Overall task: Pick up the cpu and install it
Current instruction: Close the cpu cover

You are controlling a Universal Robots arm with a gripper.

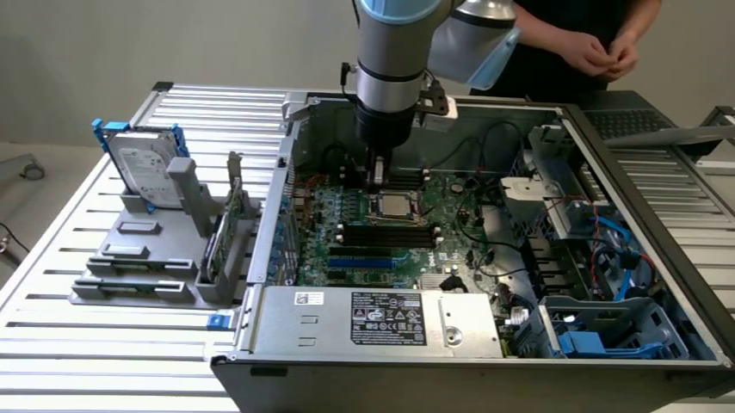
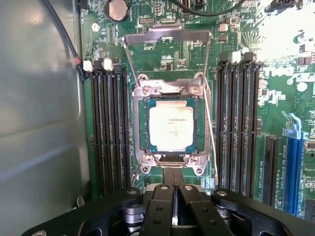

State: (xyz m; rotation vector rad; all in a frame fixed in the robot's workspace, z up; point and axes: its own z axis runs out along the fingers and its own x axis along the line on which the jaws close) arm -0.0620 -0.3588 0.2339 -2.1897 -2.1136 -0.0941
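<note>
The small square silver-grey cpu (image 2: 171, 128) lies flat inside the metal-framed socket (image 2: 139, 123) on the green motherboard (image 2: 162, 64) of the open grey computer case (image 1: 460, 387). The black claw (image 2: 172, 173) hangs just beside the socket's edge, its fingers pressed together and holding nothing.

We read this as a robotics lab or workshop: a robot arm (image 1: 391, 77) hangs over an opened computer case (image 1: 460, 383) on a slatted aluminium workbench (image 1: 103, 353), with a grey parts fixture (image 1: 138, 275) alongside.
</note>
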